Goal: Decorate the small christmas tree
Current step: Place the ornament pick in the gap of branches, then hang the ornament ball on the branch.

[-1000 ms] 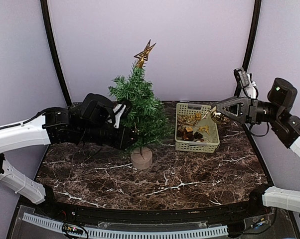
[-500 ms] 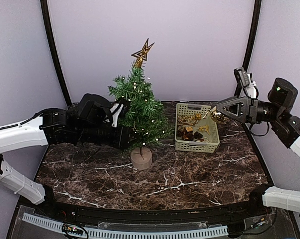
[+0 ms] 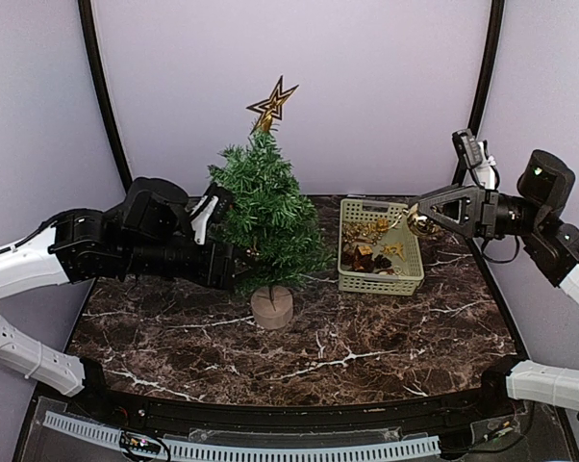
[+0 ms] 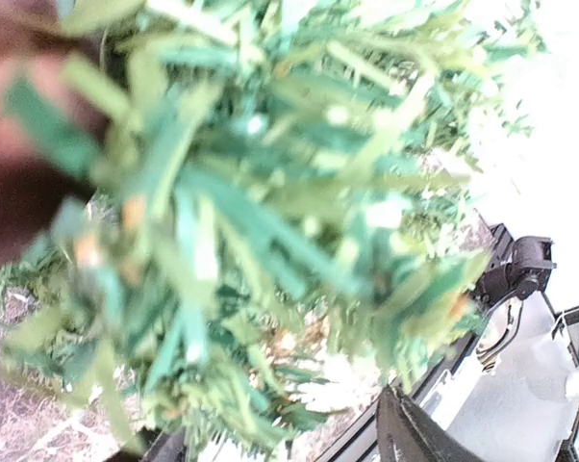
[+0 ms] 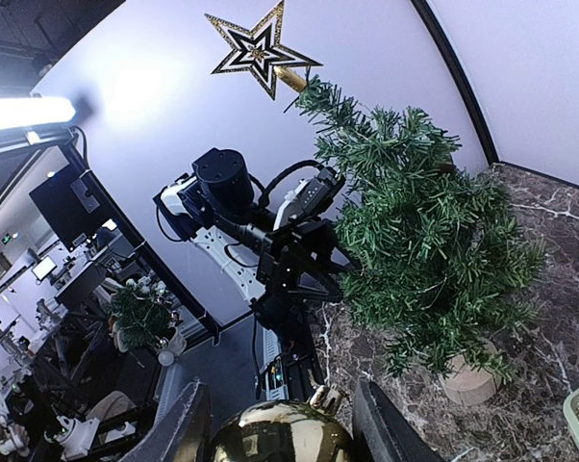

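The small christmas tree (image 3: 268,214) stands mid-table on a tan stump base (image 3: 272,306), topped by a gold star (image 3: 272,101). My left gripper (image 3: 245,258) is at its lower left branches, jaws open. In the right wrist view that left gripper (image 5: 336,279) shows spread fingers at the edge of the tree (image 5: 424,250). Blurred needles (image 4: 251,221) fill the left wrist view, and two dark fingers show at the bottom. My right gripper (image 3: 416,223) hovers above the basket, shut on a gold ball ornament (image 5: 282,435).
An olive-green basket (image 3: 405,279) with several gold and brown ornaments sits right of the tree. The dark marble tabletop (image 3: 347,356) ends at a black rim in front. Purple walls and black poles enclose the back and sides.
My left gripper has opened and drawn back slightly to the left, still at the branches. The tree's top and star have swung slightly left. The right arm has not moved.
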`<state>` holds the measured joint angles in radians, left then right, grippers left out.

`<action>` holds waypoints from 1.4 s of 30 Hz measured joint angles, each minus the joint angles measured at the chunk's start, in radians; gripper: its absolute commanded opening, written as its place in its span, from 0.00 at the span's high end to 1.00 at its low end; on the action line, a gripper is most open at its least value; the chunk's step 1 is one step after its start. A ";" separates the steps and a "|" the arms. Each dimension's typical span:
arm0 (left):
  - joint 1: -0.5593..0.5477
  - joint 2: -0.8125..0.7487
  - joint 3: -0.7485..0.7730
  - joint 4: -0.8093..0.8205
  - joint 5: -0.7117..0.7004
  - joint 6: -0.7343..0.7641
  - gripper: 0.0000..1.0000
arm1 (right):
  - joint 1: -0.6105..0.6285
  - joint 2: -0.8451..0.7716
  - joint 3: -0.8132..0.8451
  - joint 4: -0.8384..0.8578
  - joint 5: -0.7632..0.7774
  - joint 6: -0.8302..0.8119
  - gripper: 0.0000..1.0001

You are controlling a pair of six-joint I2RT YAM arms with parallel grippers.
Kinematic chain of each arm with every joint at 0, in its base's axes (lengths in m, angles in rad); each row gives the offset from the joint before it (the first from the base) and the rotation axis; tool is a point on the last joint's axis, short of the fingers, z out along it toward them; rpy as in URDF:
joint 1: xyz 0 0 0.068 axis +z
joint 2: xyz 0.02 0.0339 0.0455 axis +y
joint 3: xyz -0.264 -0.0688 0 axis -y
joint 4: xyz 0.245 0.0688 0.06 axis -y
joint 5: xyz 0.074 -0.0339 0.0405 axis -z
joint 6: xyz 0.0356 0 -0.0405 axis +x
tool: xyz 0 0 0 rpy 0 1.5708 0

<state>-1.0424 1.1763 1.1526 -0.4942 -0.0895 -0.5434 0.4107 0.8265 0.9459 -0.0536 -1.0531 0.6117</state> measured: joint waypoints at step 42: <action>-0.005 0.016 0.109 0.130 0.313 0.109 0.42 | 0.488 0.401 -0.063 0.425 0.366 0.125 0.64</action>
<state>-1.0477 1.1927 1.2621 -0.3641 0.2237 -0.4347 0.8989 1.2274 0.8825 0.3717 -0.6872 0.7368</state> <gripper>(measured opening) 0.590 0.468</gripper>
